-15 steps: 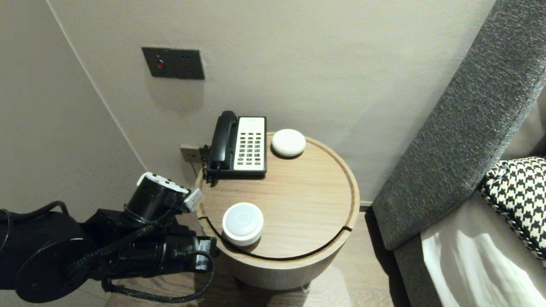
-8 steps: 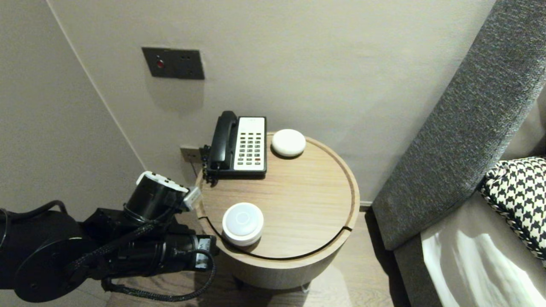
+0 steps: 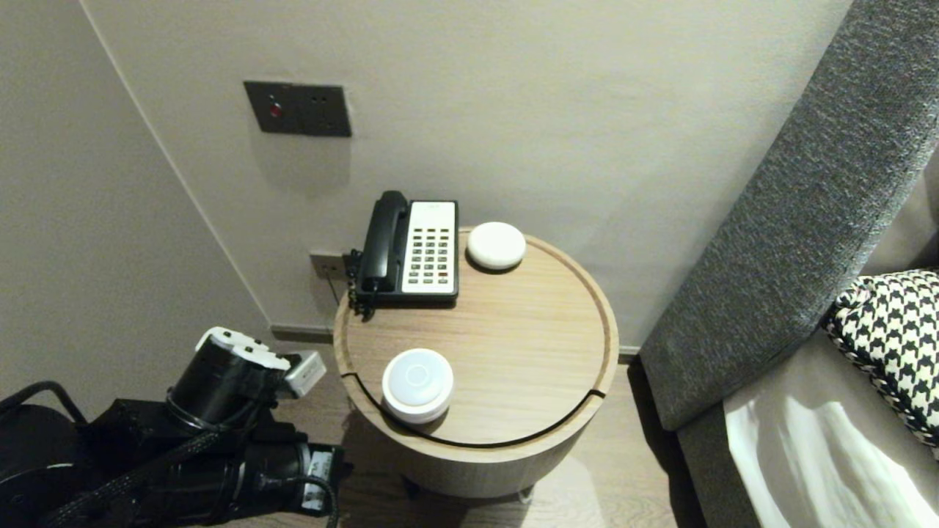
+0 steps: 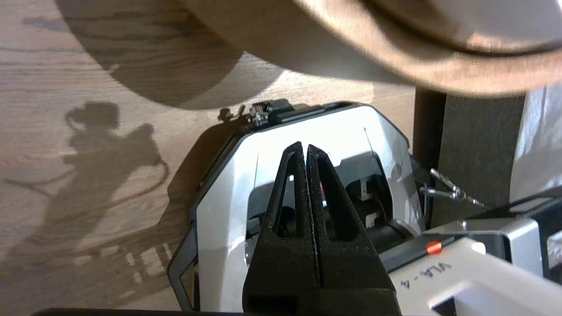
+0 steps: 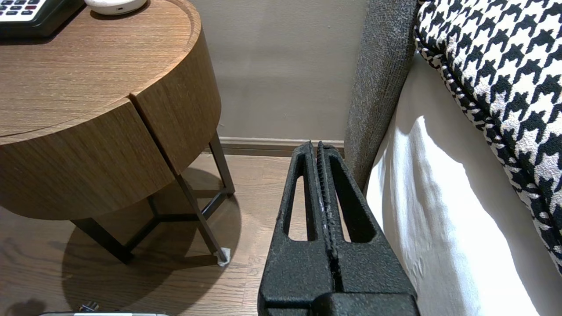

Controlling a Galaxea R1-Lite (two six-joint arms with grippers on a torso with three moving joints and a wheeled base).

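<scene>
The grey upholstered headboard (image 3: 792, 220) rises to the right of the round wooden table (image 3: 513, 352), which stands against the wall. The left arm (image 3: 183, 455) hangs low off the table's front-left edge. A black-and-white telephone (image 3: 411, 249) sits at the back-left edge. The white round light (image 3: 417, 383) rests near the front-left edge and is the thing closest to that arm. A smaller white puck (image 3: 496, 245) lies at the back edge, just beside the telephone. The left gripper (image 4: 306, 147) points down over the robot's white base (image 4: 219, 210), fingers pressed together on nothing. The right gripper (image 5: 317, 144) is parked low off the table's right side, likewise closed and empty.
</scene>
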